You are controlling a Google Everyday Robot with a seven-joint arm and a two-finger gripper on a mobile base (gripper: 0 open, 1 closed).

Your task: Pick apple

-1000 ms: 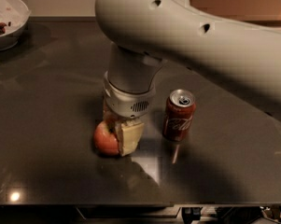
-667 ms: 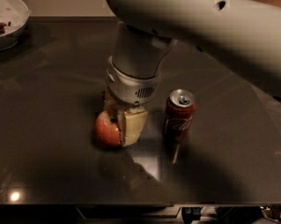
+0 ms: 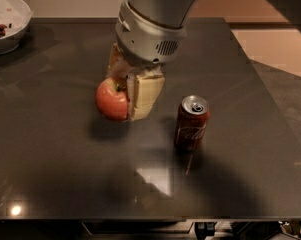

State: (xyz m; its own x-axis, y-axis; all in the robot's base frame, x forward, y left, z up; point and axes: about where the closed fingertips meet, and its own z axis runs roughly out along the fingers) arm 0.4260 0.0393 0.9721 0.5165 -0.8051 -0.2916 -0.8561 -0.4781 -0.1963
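the gripper (image 3: 127, 95) hangs from a thick grey wrist (image 3: 150, 34) over the middle of a dark, glossy table (image 3: 65, 174). its jaws point down and are clenched on the apple (image 3: 111, 100), which sits between them. the cream-coloured near finger (image 3: 146, 91) presses flat against the side of the fruit that faces the can. the far finger (image 3: 115, 61) shows only as a pale strip behind the top of the fruit. the apple is red with a yellow-green patch at the stem, and the stem end faces up towards the wrist. most of its round body bulges out of the jaws on the side away from the can.

below the jaws a soft shadow (image 3: 107, 129) lies on the table, apart from the bottom of the apple, so the fruit is clear of the surface and touches nothing but the fingers.

a red cola can (image 3: 192, 122) stands upright on the table near the outer face of the near finger, lower than the jaws and not touching them or the apple. well away from the jaws, past the far finger, a white bowl (image 3: 7, 41) rests at the table's corner with a few dark bits inside.
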